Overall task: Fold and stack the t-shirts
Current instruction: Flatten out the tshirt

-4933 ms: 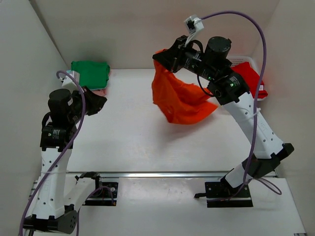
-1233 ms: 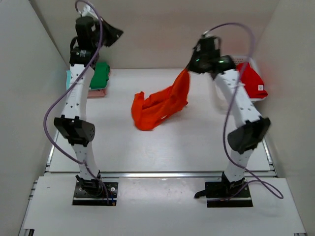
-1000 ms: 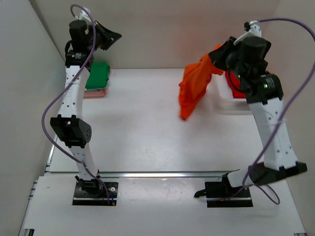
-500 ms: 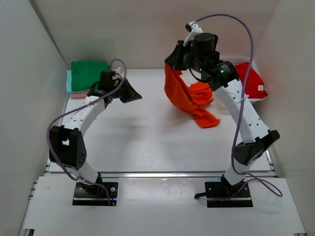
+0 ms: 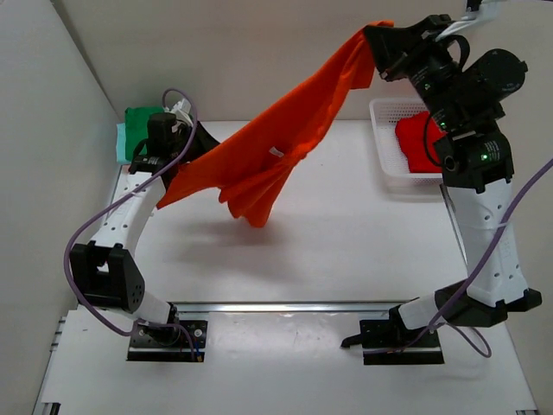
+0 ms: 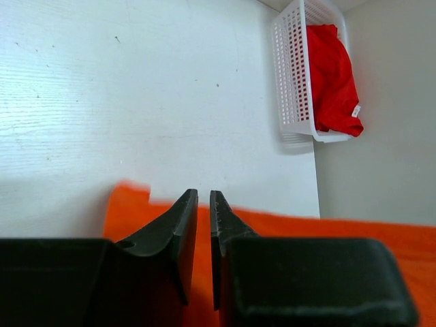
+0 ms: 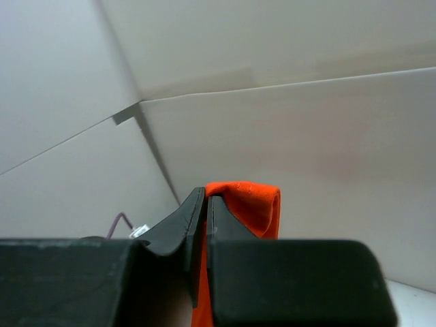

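The bright orange t-shirt (image 5: pixel 285 130) swings in the air from the right gripper alone. My right gripper (image 5: pixel 373 36) is shut on its upper end, high at the back right; the right wrist view shows the cloth (image 7: pixel 248 204) pinched in that gripper (image 7: pixel 206 197). My left gripper (image 5: pixel 192 149) is slightly open at the left, with no cloth in that gripper's (image 6: pixel 203 204) narrow gap. The red t-shirt (image 5: pixel 419 143) lies in the basket. The dark green t-shirt (image 5: pixel 138 121) sits folded on the mint one (image 5: pixel 121 143) at the back left. The pink one is hidden.
The white mesh basket (image 5: pixel 382 160) stands at the right edge of the table and also shows in the left wrist view (image 6: pixel 289 75) with the red shirt (image 6: pixel 330 68). White walls enclose the table on three sides.
The right gripper has swung up and to the right with the orange shirt. The shirt's other end has swung out loose to the left.
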Controlling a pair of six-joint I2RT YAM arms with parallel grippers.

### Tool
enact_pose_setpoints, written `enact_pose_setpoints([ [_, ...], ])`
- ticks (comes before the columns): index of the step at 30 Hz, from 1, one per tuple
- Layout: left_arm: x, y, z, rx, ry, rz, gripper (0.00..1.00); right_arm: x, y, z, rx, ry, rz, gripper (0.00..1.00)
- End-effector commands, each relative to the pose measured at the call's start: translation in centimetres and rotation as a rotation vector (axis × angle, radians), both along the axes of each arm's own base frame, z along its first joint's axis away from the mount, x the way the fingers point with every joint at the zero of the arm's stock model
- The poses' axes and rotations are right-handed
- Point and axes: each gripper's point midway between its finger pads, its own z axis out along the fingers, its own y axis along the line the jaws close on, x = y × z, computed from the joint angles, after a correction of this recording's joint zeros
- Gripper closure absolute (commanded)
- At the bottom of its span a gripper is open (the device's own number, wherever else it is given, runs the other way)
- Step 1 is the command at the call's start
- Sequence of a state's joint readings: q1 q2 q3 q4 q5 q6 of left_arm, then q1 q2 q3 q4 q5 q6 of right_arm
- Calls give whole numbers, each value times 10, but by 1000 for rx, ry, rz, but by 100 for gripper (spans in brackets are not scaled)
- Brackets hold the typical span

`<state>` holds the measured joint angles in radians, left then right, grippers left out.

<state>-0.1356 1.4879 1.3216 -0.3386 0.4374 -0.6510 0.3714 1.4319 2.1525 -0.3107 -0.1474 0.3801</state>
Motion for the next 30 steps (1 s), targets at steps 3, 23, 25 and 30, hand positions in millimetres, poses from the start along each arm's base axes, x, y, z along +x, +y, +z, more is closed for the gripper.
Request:
enact_pose_setpoints([
  [3,-26,-6,27,-24,-64,-35,74,23,-13,-17,10,54,-55,100],
  [23,-32,3,48,-99,-98,-4,75,-25,-11,54,-2,-305,-516,100],
  [25,-37,10,47,-89,-101,11,75,-8,36,51,-17,-314,-391,100],
  [30,-44,25,55,-44,-121,62,75,11,60,64,75,-348,-324,100],
])
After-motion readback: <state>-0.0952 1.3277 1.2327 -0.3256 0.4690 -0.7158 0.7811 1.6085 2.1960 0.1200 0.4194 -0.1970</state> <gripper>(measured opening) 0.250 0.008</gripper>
